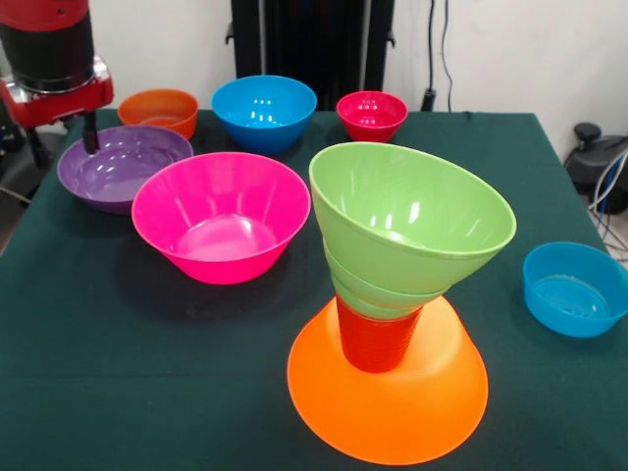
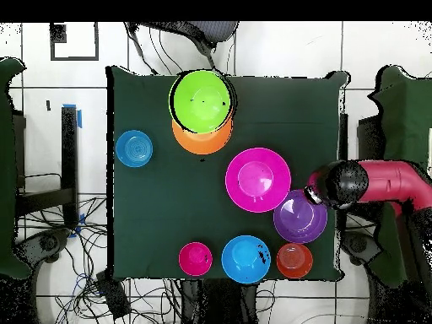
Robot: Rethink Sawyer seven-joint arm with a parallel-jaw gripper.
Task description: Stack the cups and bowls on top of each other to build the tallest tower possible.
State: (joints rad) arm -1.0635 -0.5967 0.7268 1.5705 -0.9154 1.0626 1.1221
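While our pincer is dipping into the purple bowl | its grip is empty | the tower, far off, is holding four pieces | six bowls are waiting.

The front camera sits low across the table, close in, facing the robot arm at upper left of its frame. The overhead camera looks straight down from high up, taking in the whole table. Both share the tabletop, turned half round between them.
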